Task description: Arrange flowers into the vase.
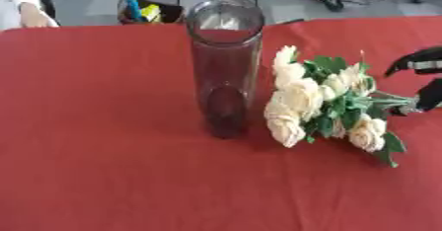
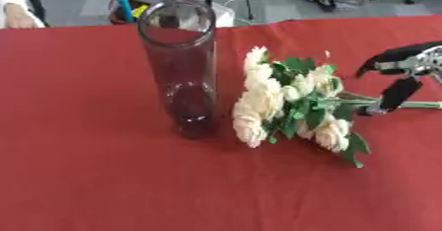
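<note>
Right eye view: the right hand (image 2: 399, 74), fingers spread around the stems by the red table's (image 2: 86, 175) right edge; cream flowers (image 2: 289, 101) lie beside the upright glass vase (image 2: 179, 67). Best closing low on the stems, then lifting blooms clear above the rim.

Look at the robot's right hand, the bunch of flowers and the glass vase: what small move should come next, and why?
Probably close the right hand on the green stems. Its fingers are spread above and around them, not yet gripping. The flowers lie flat on the red table, heads towards the upright vase, which holds no flowers yet, so a grasp must come before any lift.
</note>
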